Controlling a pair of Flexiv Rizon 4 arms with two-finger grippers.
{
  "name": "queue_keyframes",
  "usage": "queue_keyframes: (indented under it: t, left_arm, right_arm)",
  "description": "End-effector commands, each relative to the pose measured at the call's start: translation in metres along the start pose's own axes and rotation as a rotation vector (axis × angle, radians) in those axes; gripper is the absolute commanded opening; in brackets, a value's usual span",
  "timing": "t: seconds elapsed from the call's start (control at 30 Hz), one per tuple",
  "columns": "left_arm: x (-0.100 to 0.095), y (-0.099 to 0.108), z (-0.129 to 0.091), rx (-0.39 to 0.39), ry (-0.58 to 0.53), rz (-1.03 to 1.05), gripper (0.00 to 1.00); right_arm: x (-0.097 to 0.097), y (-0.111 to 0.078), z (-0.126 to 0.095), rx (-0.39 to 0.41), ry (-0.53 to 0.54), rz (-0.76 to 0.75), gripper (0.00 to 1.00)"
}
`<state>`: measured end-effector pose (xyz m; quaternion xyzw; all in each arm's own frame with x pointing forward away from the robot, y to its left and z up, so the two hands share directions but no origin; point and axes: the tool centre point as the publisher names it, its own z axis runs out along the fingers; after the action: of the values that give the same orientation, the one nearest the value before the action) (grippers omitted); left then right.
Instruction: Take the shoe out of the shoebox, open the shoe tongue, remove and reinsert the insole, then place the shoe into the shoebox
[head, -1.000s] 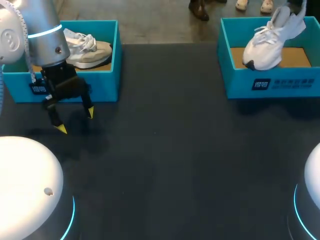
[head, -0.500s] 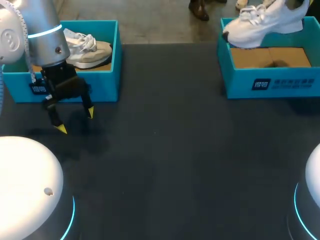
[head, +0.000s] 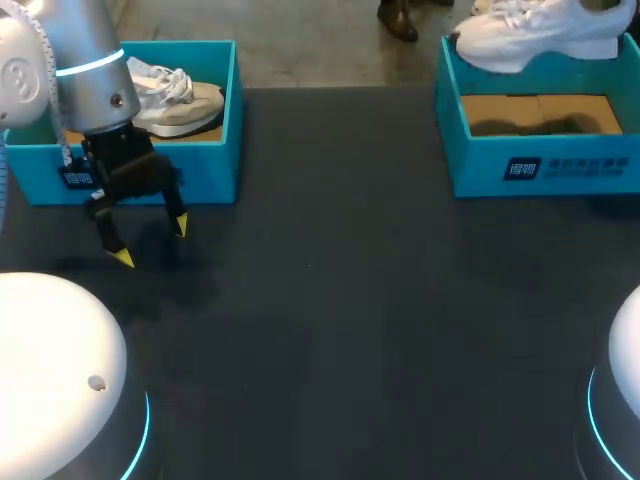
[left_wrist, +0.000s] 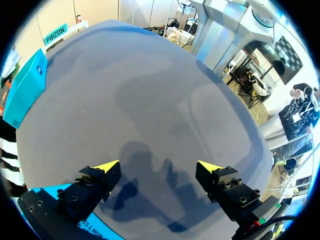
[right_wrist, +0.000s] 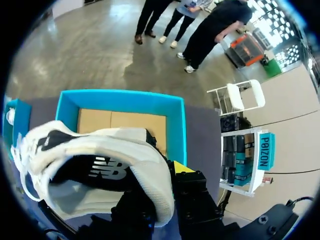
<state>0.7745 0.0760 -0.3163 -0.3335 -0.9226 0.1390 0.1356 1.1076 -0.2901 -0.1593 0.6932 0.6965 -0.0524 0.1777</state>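
A white shoe (head: 540, 35) hangs level above the teal right shoebox (head: 540, 165), toe toward the left. The box's cardboard floor is bare. In the right wrist view my right gripper (right_wrist: 162, 175) is shut on the heel collar of the white shoe (right_wrist: 100, 160), with one finger hidden inside it; this gripper is out of the head view. My left gripper (head: 150, 240) stands open well above the table, in front of the teal left shoebox (head: 215, 165), which holds a beige-and-white shoe (head: 175, 100). Nothing lies between the left gripper's (left_wrist: 159, 167) fingers.
The dark table (head: 350, 330) stretches between the two boxes. The left shoebox's front wall (left_wrist: 85, 227) is close behind the left gripper. The right shoebox (left_wrist: 25, 87) shows far across the table in the left wrist view.
The white shoe has stayed above the right shoebox, swinging from toe-down to level and drifting right. The left arm has not moved.
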Motion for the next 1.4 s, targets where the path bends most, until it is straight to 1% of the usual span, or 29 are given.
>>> queue_keyframes:
  t: [0.03, 0.2, 0.33, 0.47, 0.5, 0.63, 0.7, 0.77, 1.1, 1.23, 1.4]
  left_arm:
    - [0.001, 0.000, 0.000, -0.003, 0.000, 0.000, 1.00]
    - [0.001, 0.000, 0.000, -0.003, 0.000, 0.000, 1.00]
    - [0.001, 0.000, 0.000, -0.003, 0.000, 0.000, 1.00]
    - [0.001, 0.000, 0.000, -0.003, 0.000, 0.000, 1.00]
    - [0.001, 0.000, 0.000, -0.003, 0.000, 0.000, 1.00]
    - [0.001, 0.000, 0.000, -0.003, 0.000, 0.000, 1.00]
    - [0.001, 0.000, 0.000, -0.003, 0.000, 0.000, 1.00]
    - [0.001, 0.000, 0.000, -0.003, 0.000, 0.000, 1.00]
    - [0.001, 0.000, 0.000, -0.003, 0.000, 0.000, 1.00]
    - [0.001, 0.000, 0.000, -0.003, 0.000, 0.000, 1.00]
    - [0.001, 0.000, 0.000, -0.003, 0.000, 0.000, 1.00]
  right_arm:
    - [-0.002, 0.008, 0.016, 0.019, 0.057, 0.003, 0.00]
    - [0.007, 0.006, 0.033, 0.058, 0.052, 0.025, 0.00]
    - [0.013, 0.003, 0.043, 0.066, 0.066, 0.036, 0.00]
    - [0.016, 0.001, 0.059, 0.075, 0.094, 0.050, 0.00]
    - [0.017, 0.000, 0.064, 0.074, 0.120, 0.054, 0.00]
    - [0.013, -0.002, 0.080, 0.084, 0.153, 0.072, 0.00]
    - [0.009, -0.004, 0.087, 0.087, 0.142, 0.076, 0.00]
    - [0.007, -0.005, 0.093, 0.095, 0.156, 0.082, 0.00]
    - [0.005, -0.011, 0.098, 0.094, 0.128, 0.073, 0.00]
    - [0.004, -0.012, 0.106, 0.097, 0.108, 0.067, 0.00]
    - [-0.002, -0.016, 0.115, 0.104, 0.101, 0.073, 0.00]
